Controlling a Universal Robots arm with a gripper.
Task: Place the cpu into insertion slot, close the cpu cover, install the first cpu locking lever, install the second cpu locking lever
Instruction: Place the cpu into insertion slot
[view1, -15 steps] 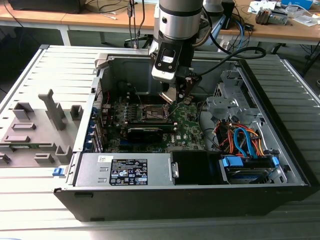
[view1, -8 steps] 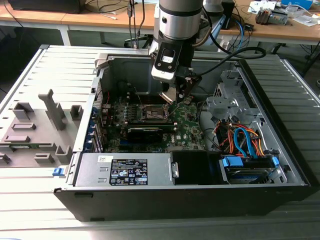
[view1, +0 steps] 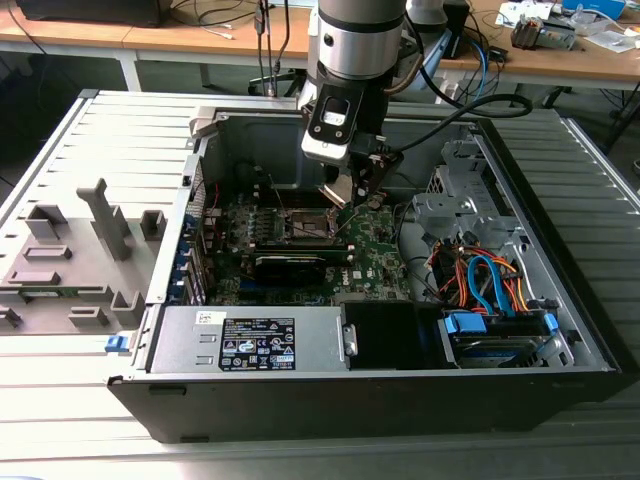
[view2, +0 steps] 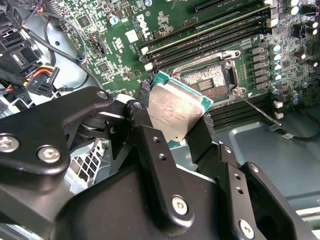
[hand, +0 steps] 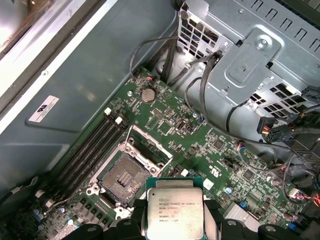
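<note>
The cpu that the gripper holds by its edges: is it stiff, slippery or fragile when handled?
The cpu looks like a flat plate with a metal face, so it is probably stiff and light. The gripper clamps only its thin edges, so it may slip or tilt. Its green board rim looks thin, likely fragile if knocked.

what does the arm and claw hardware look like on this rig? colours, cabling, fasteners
The arm is a silver-grey cylinder that ends in a boxy white-and-black module. A thick black cable loops off it toward the exterior view's right. The claw is matte black metal. Its fingers are flat, angular links with small holes, joined by silver screws.
</note>
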